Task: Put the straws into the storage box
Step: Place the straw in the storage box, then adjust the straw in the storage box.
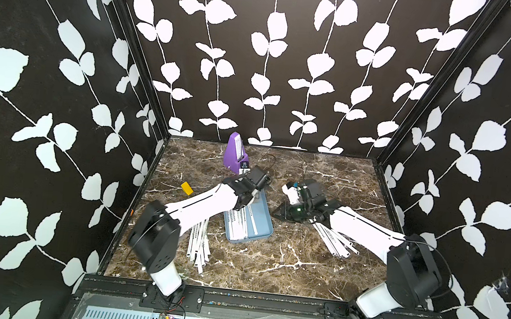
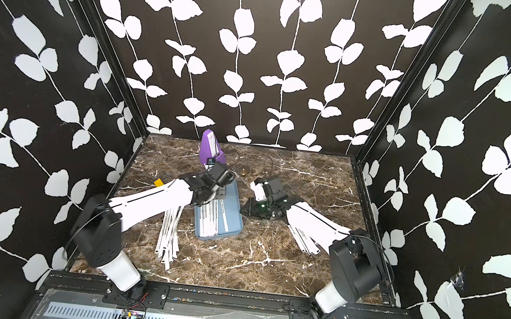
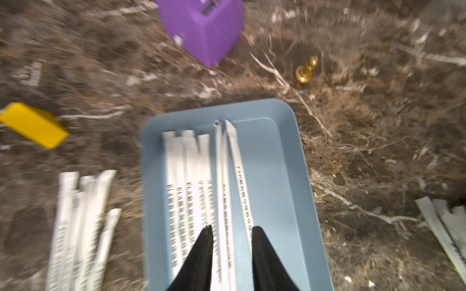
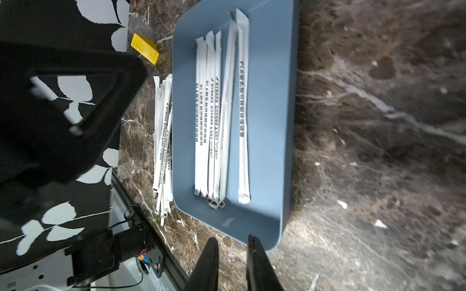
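The storage box (image 1: 264, 211) (image 2: 233, 211) is a light blue tray mid-table with several white printed straws (image 1: 240, 225) (image 3: 199, 176) (image 4: 219, 113) lying lengthwise in it. My left gripper (image 3: 233, 228) hovers over the box, open, with straws lying loose below the gap. More straws (image 1: 200, 245) (image 3: 80, 214) sit in a loose pile left of the box, partly under the left arm. Another pile of straws (image 1: 333, 239) (image 3: 443, 221) lies to the right, under the right arm. My right gripper (image 4: 232, 238) (image 1: 274, 214) is narrowly open beside the box's corner, bare marble between its fingers.
A purple metronome (image 1: 236, 153) (image 3: 204, 27) stands just behind the box. A yellow block (image 1: 187, 188) (image 4: 145, 47) lies to the far left of it, and a small gold pawn-like piece (image 3: 306, 69) behind it on the right. Black leaf-patterned walls enclose the marble table.
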